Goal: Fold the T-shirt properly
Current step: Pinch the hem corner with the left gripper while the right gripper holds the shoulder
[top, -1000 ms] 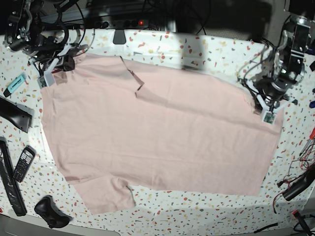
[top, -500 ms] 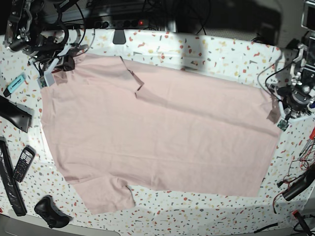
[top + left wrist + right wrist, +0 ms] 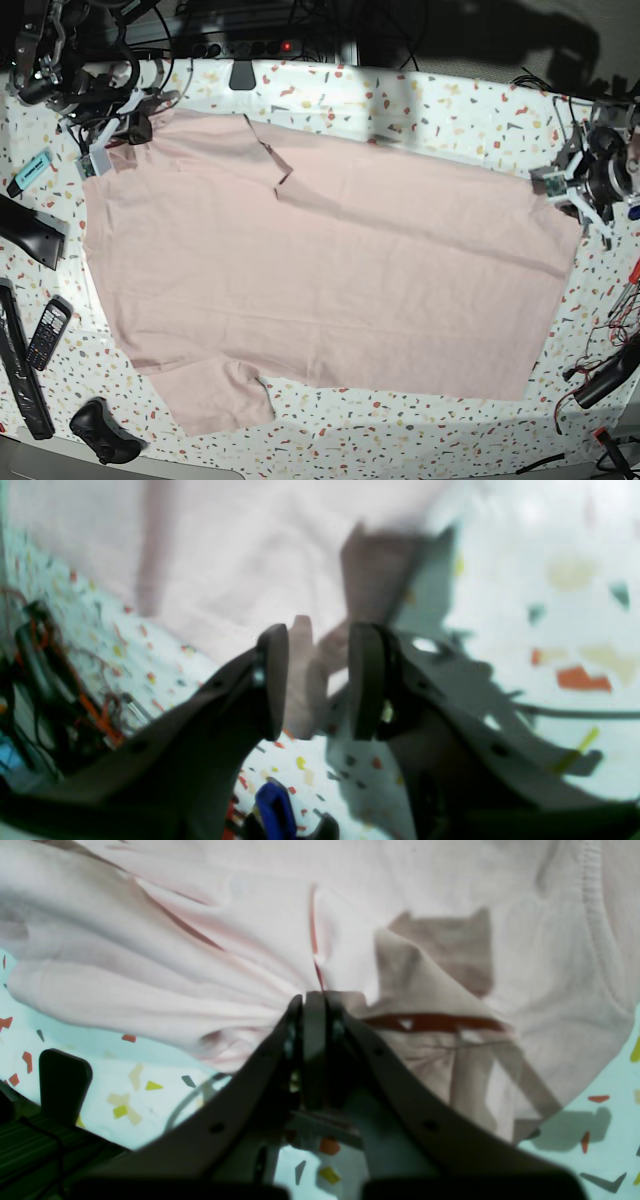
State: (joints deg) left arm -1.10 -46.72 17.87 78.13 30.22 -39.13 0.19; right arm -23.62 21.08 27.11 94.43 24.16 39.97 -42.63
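Now that the left pincer (image 3: pixel 562 186) has sprung open, apparently letting its corner drop, the T-shirt (image 3: pixel 320 270) lies spread on the bench (image 3: pixel 440 100); right pincer (image 3: pixel 314 1007) stays clamped on cloth.

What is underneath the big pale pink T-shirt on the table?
Around the spread pale pink cotton T-shirt, the white speckled tabletop shows. Whatever lies beneath the shirt's middle is covered.
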